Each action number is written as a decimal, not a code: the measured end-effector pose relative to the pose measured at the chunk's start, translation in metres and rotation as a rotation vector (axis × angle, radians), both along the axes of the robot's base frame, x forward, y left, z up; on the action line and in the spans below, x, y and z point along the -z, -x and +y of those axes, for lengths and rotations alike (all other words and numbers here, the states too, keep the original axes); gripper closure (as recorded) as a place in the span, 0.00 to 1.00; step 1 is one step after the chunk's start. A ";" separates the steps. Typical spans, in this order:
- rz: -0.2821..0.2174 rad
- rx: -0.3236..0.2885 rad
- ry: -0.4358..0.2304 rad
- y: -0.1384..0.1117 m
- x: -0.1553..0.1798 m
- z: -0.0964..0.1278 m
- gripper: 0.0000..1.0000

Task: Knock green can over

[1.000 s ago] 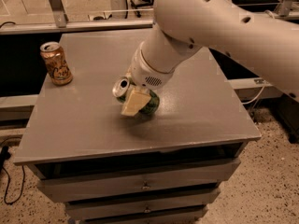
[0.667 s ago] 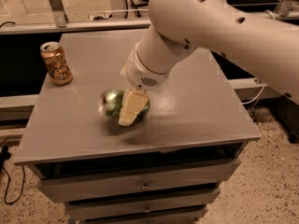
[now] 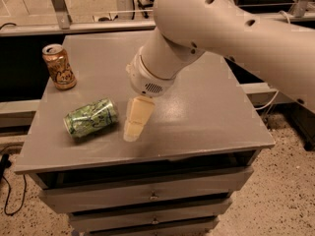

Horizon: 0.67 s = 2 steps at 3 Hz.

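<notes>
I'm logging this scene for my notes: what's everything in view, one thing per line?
green can: one, mottled green and white, lying on its side at the tabletop's front left
orange-brown can: one, upright at the back left corner
table: one, grey, holds both cans
drawers: stacked, grey, under the tabletop
cable: one, black, on the floor at left
floor: speckled beige
arm: one, white, reaching in from the right
pincer: one, pale cream, low over the tabletop just right of the green can
</notes>
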State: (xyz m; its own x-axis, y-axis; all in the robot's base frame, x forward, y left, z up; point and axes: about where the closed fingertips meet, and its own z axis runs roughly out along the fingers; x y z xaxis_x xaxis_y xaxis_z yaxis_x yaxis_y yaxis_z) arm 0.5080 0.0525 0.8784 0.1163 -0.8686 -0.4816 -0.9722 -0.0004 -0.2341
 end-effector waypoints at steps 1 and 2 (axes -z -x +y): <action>0.006 0.002 -0.010 0.003 0.001 0.000 0.00; 0.018 0.033 -0.041 0.002 0.003 -0.021 0.00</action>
